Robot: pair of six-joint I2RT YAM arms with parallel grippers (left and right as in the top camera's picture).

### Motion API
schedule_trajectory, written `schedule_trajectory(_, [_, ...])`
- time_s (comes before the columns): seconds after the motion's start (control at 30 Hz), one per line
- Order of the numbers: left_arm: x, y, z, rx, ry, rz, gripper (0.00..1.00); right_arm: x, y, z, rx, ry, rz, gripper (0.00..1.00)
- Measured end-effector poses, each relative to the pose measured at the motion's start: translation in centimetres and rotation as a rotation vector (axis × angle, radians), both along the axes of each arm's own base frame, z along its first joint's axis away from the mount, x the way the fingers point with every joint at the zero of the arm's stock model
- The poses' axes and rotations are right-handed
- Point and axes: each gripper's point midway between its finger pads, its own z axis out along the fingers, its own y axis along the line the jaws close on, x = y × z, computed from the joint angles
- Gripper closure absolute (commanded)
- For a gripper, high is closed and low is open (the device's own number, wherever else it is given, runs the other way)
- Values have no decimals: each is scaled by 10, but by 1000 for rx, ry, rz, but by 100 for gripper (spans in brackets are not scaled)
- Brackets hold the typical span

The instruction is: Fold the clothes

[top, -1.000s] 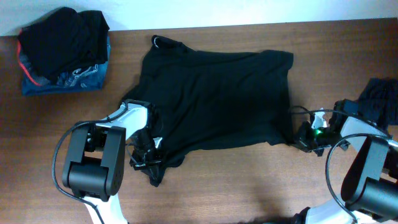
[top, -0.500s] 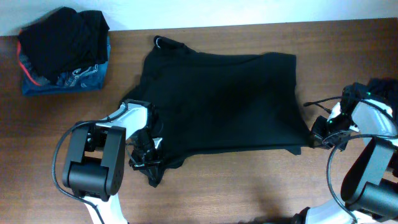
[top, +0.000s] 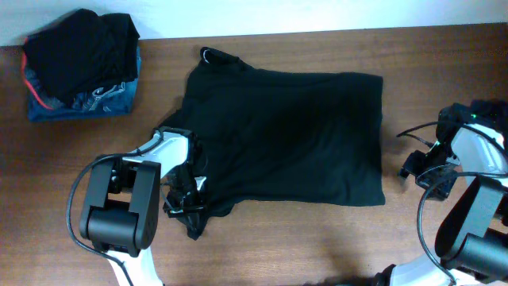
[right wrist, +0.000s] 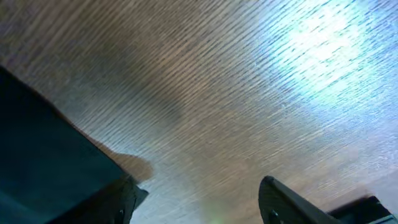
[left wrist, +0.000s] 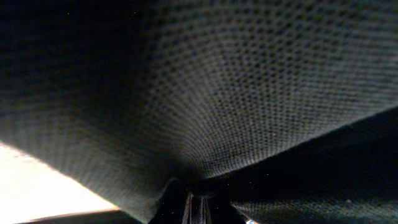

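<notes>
The right pincer [top: 414, 167] now hangs released, just off the T-shirt [top: 286, 135] at its 3 o'clock edge. The shirt lies stretched flat, ready for folding. The left pincer [top: 184, 200] stays clenched on its 8 o'clock corner.

I see the T-shirt [top: 286, 135] spread flat across the middle of the table [top: 317, 246], collar toward the far left. A heap of clothes [top: 79, 67] sits in the far left corner, well apart from it. My left gripper [top: 184, 202] is at the shirt's near left corner, on bunched fabric. My right gripper [top: 413, 168] is just beside the shirt's right edge, apart from it, with another bundle of cloth [top: 488, 111] behind it.
</notes>
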Motion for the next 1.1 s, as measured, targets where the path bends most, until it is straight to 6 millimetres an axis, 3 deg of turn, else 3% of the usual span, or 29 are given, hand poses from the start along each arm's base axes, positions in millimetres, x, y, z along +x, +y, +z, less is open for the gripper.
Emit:
schedule_trajectory(0.1, [-6,7,4,34,37,-15,91,0,-1,3,-3,5,0,31])
schedule_trajectory(0.17, [-11,12,9,59,74,-24,85,4,-2,8,-7,-5,-3,30])
schedule_trajectory(0.3, [-14,16,20,83,111,-32,76,11,-5,13,-13,-28,-3,20])
schedule_trajectory(0.4, [-8,15,32,89,99,-42,75,12,-5,14,-12,-33,-6,16])
schedule_trajectory(0.53, [14,3,61,54,-59,-69,58,15,-4,14,-6,-44,-6,15])
schedule_trajectory(0.67, [42,-9,78,5,-259,-75,50,19,3,13,38,-68,3,15])
schedule_trajectory(0.73, [45,-10,80,-1,-282,-72,50,19,7,14,62,-70,12,15])
schedule_trajectory(0.77, [45,-10,80,-1,-284,-72,44,18,8,14,68,-68,13,15])
schedule_trajectory(0.83, [45,-10,80,-2,-284,-73,21,16,10,14,79,-62,15,15])
schedule_trajectory(0.9, [47,-10,79,-2,-293,-71,6,15,12,14,89,-59,15,15])
schedule_trajectory(1.03, [63,-15,71,-21,-367,-68,3,17,15,15,97,-62,21,15])
schedule_trajectory(1.1, [61,-14,62,-22,-370,-68,2,21,20,14,95,-69,40,15])
